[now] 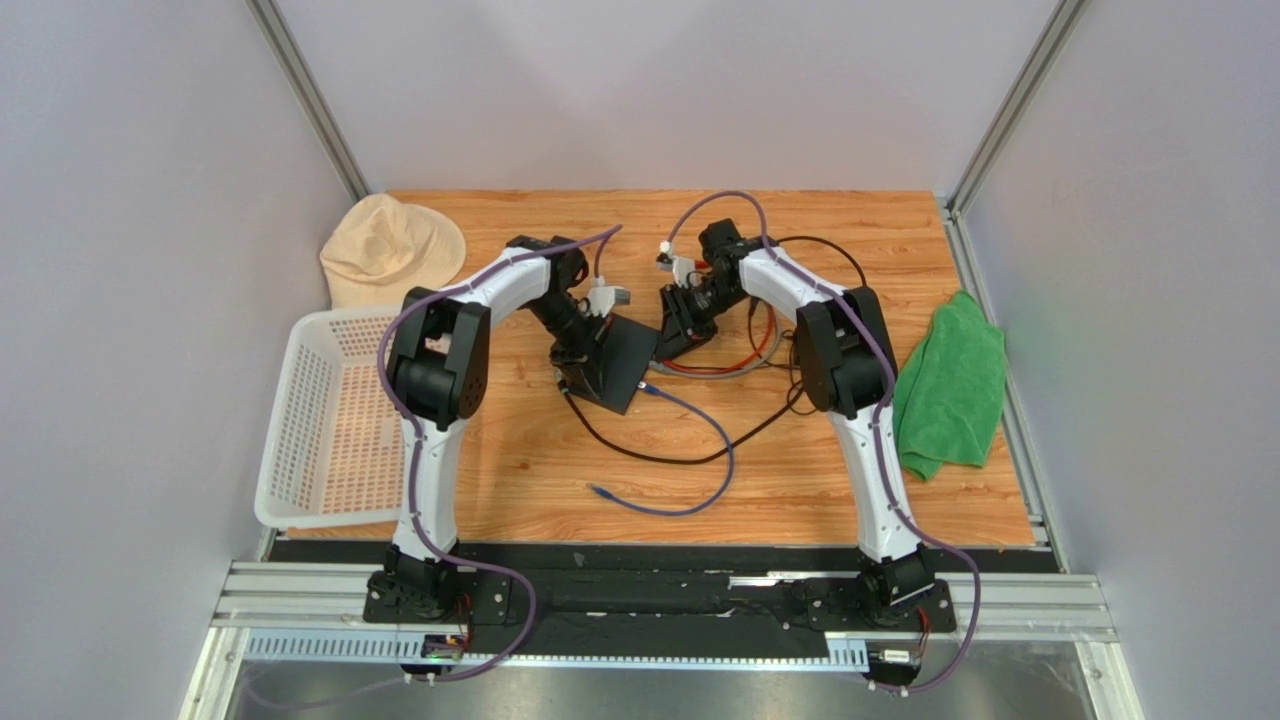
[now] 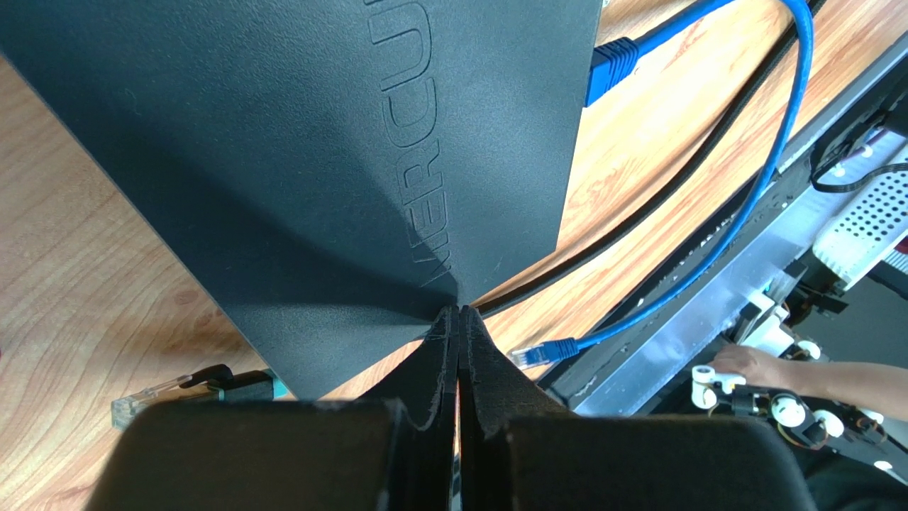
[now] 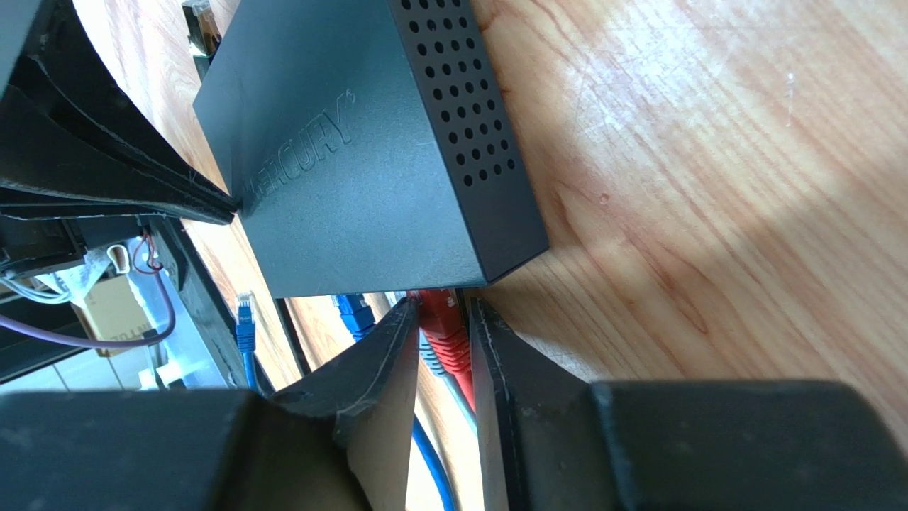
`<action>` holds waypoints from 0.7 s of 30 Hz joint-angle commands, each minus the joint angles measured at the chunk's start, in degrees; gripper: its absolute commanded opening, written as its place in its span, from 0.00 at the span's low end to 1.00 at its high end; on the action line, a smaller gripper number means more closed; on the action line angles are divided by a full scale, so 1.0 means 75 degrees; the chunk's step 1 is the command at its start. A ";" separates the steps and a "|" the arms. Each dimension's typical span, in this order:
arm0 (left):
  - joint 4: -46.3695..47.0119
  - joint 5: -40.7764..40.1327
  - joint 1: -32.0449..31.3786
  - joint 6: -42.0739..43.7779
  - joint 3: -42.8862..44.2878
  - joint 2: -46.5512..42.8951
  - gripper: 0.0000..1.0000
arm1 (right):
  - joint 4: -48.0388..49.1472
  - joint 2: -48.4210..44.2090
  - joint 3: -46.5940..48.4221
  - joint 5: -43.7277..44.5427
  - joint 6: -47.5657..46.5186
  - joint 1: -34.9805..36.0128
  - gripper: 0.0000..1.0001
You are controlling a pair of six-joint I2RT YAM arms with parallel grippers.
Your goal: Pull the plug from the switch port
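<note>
The flat black switch [image 1: 616,365] lies mid-table. A blue cable's plug [image 3: 352,314] sits in a port on its narrow edge, and the same plug [image 2: 613,64] shows in the left wrist view. A red plug [image 3: 446,325] fills the neighbouring port, with a grey one beside it. My right gripper [image 3: 442,303] is at that edge, its fingers closed in on either side of the red plug; the blue plug is outside them to the left. My left gripper [image 2: 460,311] is shut with nothing between its fingers, its tips against the middle of one edge of the switch [image 2: 320,138].
The blue cable loops toward the front, its free end [image 2: 544,351] on the wood. A black cable [image 1: 661,450] curves round the switch. A white basket [image 1: 323,435] and a beige hat [image 1: 388,248] lie on the left, a green cloth [image 1: 950,383] on the right.
</note>
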 commanded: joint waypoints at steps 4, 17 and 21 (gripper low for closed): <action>0.0559 -0.1043 -0.0101 0.0270 0.0009 0.0562 0.00 | -0.0104 0.0135 -0.0376 0.1374 -0.0566 0.0275 0.22; 0.0524 -0.1043 -0.0113 0.0270 0.0114 0.0668 0.00 | -0.0245 0.0088 -0.0716 0.1891 -0.0930 0.0310 0.09; 0.0524 -0.1055 -0.0113 0.0258 0.0138 0.0680 0.00 | -0.0292 0.0007 -0.0751 0.2054 -0.0930 0.0287 0.00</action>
